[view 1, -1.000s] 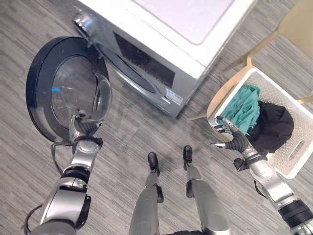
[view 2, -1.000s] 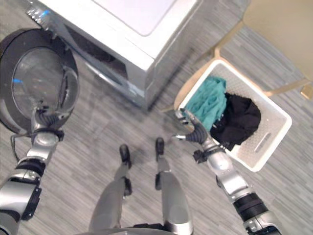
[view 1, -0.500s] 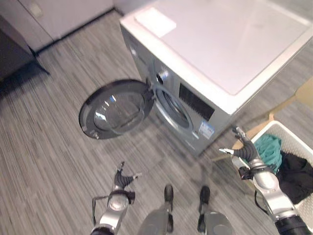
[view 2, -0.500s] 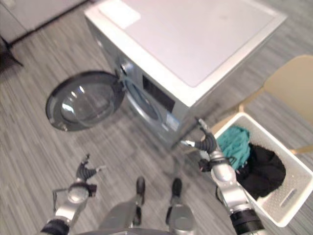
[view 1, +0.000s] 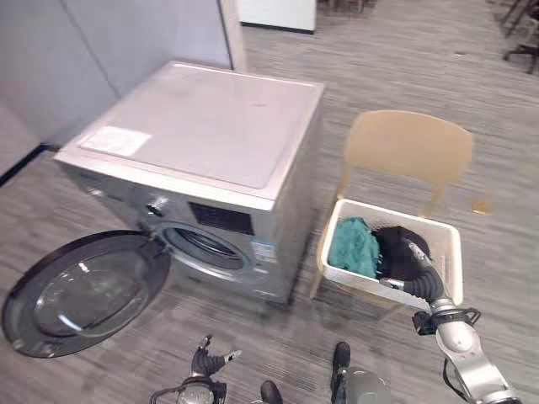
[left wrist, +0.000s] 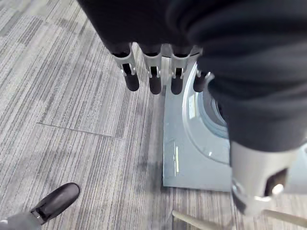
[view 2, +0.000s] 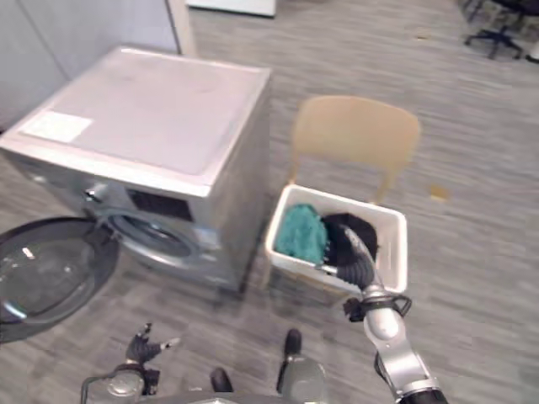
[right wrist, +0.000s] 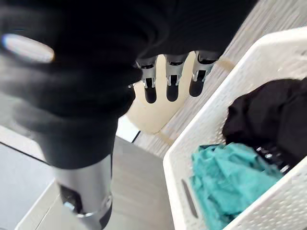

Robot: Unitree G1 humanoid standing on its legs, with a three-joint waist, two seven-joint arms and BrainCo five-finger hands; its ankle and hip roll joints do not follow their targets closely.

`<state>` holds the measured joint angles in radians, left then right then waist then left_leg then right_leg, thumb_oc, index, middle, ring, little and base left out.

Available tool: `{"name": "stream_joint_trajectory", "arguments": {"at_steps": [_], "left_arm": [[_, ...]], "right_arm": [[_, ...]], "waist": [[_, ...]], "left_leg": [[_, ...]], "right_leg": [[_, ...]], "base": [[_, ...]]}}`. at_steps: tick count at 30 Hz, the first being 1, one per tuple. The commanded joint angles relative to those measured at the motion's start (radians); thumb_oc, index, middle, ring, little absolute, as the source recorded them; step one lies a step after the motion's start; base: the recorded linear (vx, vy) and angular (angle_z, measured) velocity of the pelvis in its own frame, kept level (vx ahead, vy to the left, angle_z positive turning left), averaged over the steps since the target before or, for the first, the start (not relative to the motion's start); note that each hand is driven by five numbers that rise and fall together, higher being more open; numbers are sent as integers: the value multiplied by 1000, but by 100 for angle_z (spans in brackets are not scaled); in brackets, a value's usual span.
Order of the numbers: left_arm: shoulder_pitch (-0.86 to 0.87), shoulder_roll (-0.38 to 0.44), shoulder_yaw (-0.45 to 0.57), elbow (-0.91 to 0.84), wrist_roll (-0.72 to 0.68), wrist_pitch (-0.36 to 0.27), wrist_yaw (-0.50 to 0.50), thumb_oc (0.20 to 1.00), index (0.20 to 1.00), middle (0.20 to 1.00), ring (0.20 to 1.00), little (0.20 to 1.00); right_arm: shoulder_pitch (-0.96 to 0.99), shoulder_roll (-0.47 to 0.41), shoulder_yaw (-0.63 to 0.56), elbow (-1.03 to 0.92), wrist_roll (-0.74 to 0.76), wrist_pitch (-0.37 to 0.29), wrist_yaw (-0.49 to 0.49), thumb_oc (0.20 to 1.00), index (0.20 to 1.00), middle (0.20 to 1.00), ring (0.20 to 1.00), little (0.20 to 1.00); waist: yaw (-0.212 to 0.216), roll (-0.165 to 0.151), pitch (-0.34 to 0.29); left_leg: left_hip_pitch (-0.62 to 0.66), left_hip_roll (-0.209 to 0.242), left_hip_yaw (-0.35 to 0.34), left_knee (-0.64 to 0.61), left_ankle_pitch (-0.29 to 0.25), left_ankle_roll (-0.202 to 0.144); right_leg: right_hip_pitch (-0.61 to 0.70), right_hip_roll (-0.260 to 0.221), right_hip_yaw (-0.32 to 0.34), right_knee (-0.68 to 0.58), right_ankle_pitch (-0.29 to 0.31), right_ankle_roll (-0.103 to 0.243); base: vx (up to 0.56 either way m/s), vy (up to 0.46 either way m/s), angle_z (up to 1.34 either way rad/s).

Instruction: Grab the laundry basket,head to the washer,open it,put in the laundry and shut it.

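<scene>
A white laundry basket [view 1: 349,280] stands on the seat of a beige chair [view 1: 408,147], to the right of the silver washer [view 1: 202,126]. Inside it lie a teal cloth [view 1: 354,247] and a black cloth [view 1: 396,250]. The washer's round door [view 1: 84,290] hangs wide open to the left, and the drum mouth [view 1: 202,246] is bare. My right hand [view 1: 418,273] hovers over the basket's near rim, its fingers [right wrist: 171,76] straight and holding nothing. Low in front of the washer, my left hand [view 1: 205,362] is open too, with its fingers [left wrist: 153,72] straight.
Grey wall panels [view 1: 50,67] rise behind the washer. Striped grey floor [view 1: 505,185] runs to the right of the chair and on behind it. An office chair's base [view 1: 522,42] shows at the far right.
The camera has tilted up, so the whole picture has shifted. My left hand has left the door's edge and moved aside. My right hand has come over the basket's near rim.
</scene>
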<state>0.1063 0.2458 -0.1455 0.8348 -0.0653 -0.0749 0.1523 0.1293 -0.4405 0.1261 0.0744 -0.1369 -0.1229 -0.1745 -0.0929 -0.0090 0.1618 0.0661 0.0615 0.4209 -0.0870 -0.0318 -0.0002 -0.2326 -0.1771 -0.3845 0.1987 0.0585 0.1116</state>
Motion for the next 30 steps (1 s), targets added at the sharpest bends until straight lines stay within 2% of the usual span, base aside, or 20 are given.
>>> {"name": "stream_joint_trajectory", "arguments": {"at_steps": [1,3,4,5,6,7,8,9,11,12,13,15,17,19,23,30], "left_arm": [[-23,22,-4,0,19,-11,18,1000,1000,1000,1000,1000],[-27,18,-9,6,22,-13,15,1000,1000,1000,1000,1000],[-31,9,-15,13,17,-16,13,1000,1000,1000,1000,1000],[-32,8,-14,14,17,-16,14,1000,1000,1000,1000,1000],[-36,3,-21,12,8,-22,17,1000,1000,1000,1000,1000],[-40,2,-29,8,-5,-28,16,1000,1000,1000,1000,1000],[-44,-1,-36,3,-10,-27,8,1000,1000,1000,1000,1000],[-43,-3,-42,4,-14,-31,4,1000,1000,1000,1000,1000],[-46,-5,-56,7,-15,-33,4,1000,1000,1000,1000,1000],[-47,-6,-55,7,-15,-33,4,1000,1000,1000,1000,1000],[-57,-2,-63,10,-19,-36,2,1000,1000,1000,1000,1000],[-66,5,-70,11,-25,-40,4,1000,1000,1000,1000,1000],[-72,8,-73,16,-26,-39,3,1000,1000,1000,1000,1000],[-78,10,-78,27,-22,-38,1,1000,1000,1000,1000,1000],[-78,19,-84,33,-7,-38,-3,1000,1000,1000,1000,1000],[-115,77,-92,21,-11,-48,9,1000,1000,1000,1000,1000]], "right_arm": [[-46,-42,-40,-111,-46,-52,-36,1000,1000,1000,1000,1000],[-46,-63,-45,-127,-49,-62,-43,1000,1000,1000,1000,1000],[-64,-94,-33,-139,-48,-62,-34,1000,1000,1000,1000,1000],[-65,-95,-32,-138,-47,-62,-34,1000,1000,1000,1000,1000],[-83,-109,-14,-132,-42,-67,-29,1000,1000,1000,1000,1000],[-105,-124,3,-125,-34,-65,-25,1000,1000,1000,1000,1000],[-121,-143,12,-124,-36,-63,-17,1000,1000,1000,1000,1000],[-132,-157,26,-122,-39,-63,-10,1000,1000,1000,1000,1000],[-162,-187,49,-107,-48,-61,-5,1000,1000,1000,1000,1000],[-163,-187,49,-106,-48,-61,-5,1000,1000,1000,1000,1000],[-199,-208,81,-81,-48,-60,0,1000,1000,1000,1000,1000],[-235,-228,113,-55,-49,-59,3,1000,1000,1000,1000,1000],[-253,-241,132,-35,-48,-56,9,1000,1000,1000,1000,1000],[-264,-244,146,-3,-50,-50,15,1000,1000,1000,1000,1000],[-297,-238,179,52,-84,-32,20,1000,1000,1000,1000,1000],[-469,-175,313,236,-149,-4,-7,1000,1000,1000,1000,1000]], "waist": [[-9,25,19],[-18,21,20],[-14,17,27],[-14,19,28],[-8,20,35],[6,17,41],[17,-1,46],[31,-10,51],[49,-22,64],[49,-22,65],[72,-27,78],[96,-26,96],[107,-21,99],[110,-17,100],[114,-10,93],[160,-36,139]], "left_leg": [[67,-22,-70,123,-135,-3],[34,1,-54,213,-150,-20],[-7,37,-55,338,-131,-35],[-10,40,-54,344,-134,-37],[-33,51,-73,385,-99,-53],[-66,46,-112,400,-86,-53],[-116,27,-140,394,-67,-42],[-148,15,-173,379,-84,-39],[-202,14,-219,337,-72,-44],[-201,13,-218,336,-72,-44],[-243,14,-258,270,-8,-59],[-273,15,-309,216,51,-77],[-275,21,-337,172,75,-84],[-274,29,-341,161,84,-85],[-247,8,-342,153,64,-67],[-307,-23,-316,208,29,-29]], "right_leg": [[59,56,78,-53,-85,30],[83,73,98,-98,-83,15],[109,98,117,-135,-82,-1],[110,100,118,-137,-81,-2],[117,116,131,-151,-87,-14],[124,124,144,-165,-89,-18],[120,113,148,-181,-73,-26],[126,110,161,-190,-74,-22],[142,105,180,-202,-73,-15],[142,105,180,-202,-73,-15],[154,112,201,-210,-75,-13],[169,124,217,-211,-84,-15],[175,131,228,-207,-94,-16],[181,125,230,-196,-106,-15],[193,102,241,-175,-123,-5],[98,66,298,-118,-99,16]], "base": [[156,-240,-12],[134,-202,4],[137,-198,-20],[121,-154,-46],[42,-48,-56],[-30,-81,-68],[-21,-55,-72],[2,-35,-62],[86,14,-48],[90,32,-40],[78,30,-41],[94,63,-46],[83,79,-40],[118,157,-16],[147,217,-5],[-12,157,-23]]}}
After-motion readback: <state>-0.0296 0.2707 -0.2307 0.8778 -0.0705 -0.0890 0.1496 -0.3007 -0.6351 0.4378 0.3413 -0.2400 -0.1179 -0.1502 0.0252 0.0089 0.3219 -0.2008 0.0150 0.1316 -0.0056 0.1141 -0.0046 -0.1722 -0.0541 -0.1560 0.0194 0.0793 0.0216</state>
